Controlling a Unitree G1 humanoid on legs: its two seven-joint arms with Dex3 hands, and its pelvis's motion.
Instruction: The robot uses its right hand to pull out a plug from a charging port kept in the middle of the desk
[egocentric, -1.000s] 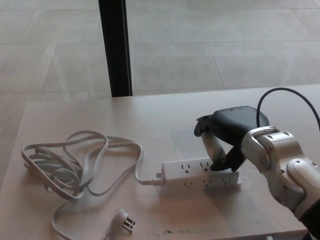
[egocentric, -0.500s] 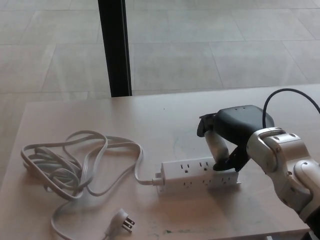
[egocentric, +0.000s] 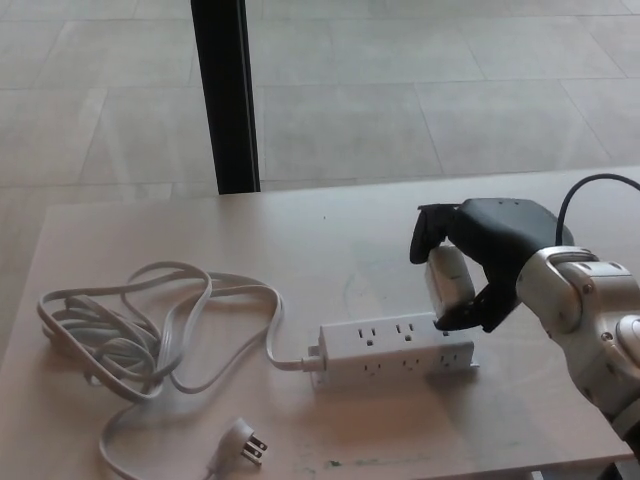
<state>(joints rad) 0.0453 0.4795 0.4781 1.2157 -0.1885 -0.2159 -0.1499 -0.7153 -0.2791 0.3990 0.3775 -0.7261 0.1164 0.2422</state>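
From my seat the desk (egocentric: 330, 235) read like this, left to right. At the far left lay a loose coil of white cord (egocentric: 120, 335), running from the strip round to a pronged plug (egocentric: 243, 444) lying flat near the front edge, attached to nothing. That one was the strip's own lead, I judged, not my target. The robot's left hand was out of shot.

In the middle sat the white strip (egocentric: 395, 350), lying flat, its cord entering at the left end. The outlets I could see along it looked empty.

Just above the strip's right end was the right hand (egocentric: 470, 275), fingers and thumb clamped on a white block I took to be the plug (egocentric: 448, 283). It sat tilted in the grip, and its lower end appeared clear of the strip, though the fingertips hid the exact gap, so I could not swear the prongs were fully free.

As I judged it, the pull was essentially done: the plug was in the hand, above the strip and no longer seated. What remained was to carry it clear and set it down.

Nothing much stood in the way. The black cable (egocentric: 590, 185) arching off the wrist stayed clear of the strip, and the cord lay well to the left. Behind the desk a dark post (egocentric: 222, 95) rose from the tiled floor (egocentric: 450, 90), out of reach.
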